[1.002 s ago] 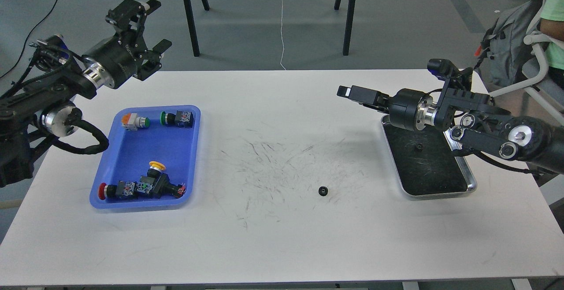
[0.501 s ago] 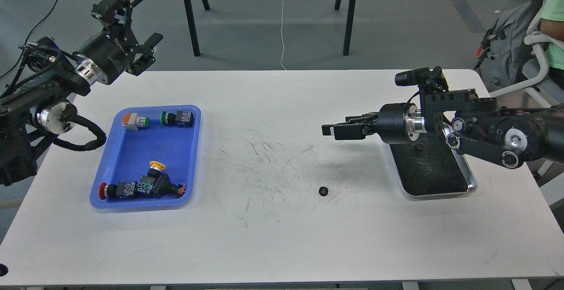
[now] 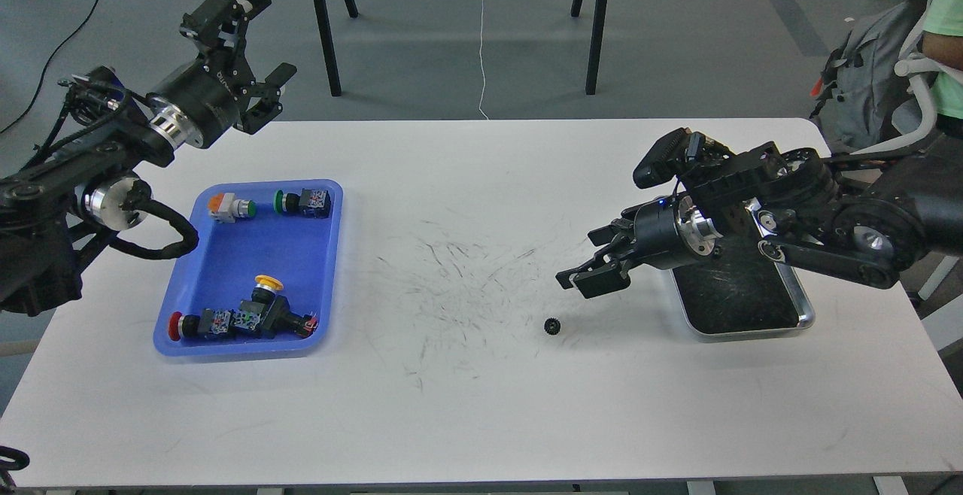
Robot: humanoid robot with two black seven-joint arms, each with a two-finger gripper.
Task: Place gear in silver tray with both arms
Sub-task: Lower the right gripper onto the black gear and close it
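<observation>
A small black gear (image 3: 552,325) lies on the white table, right of centre. The silver tray (image 3: 803,307) sits at the right, its dark bottom partly covered by my right arm. My right gripper (image 3: 579,280) is open and empty, pointing down and left, a short way above and right of the gear. My left gripper (image 3: 259,40) is open and empty, raised past the table's far left corner, far from the gear.
A blue plastic tray (image 3: 197,251) at the left holds several push-button switches. Chair and table legs stand behind the table. A person and a backpack (image 3: 865,81) are at the far right edge.
My right gripper has swung down and to the left from above the silver tray toward the gear, tilting downward. My left gripper shifted slightly and stays raised. The gear has not moved.
</observation>
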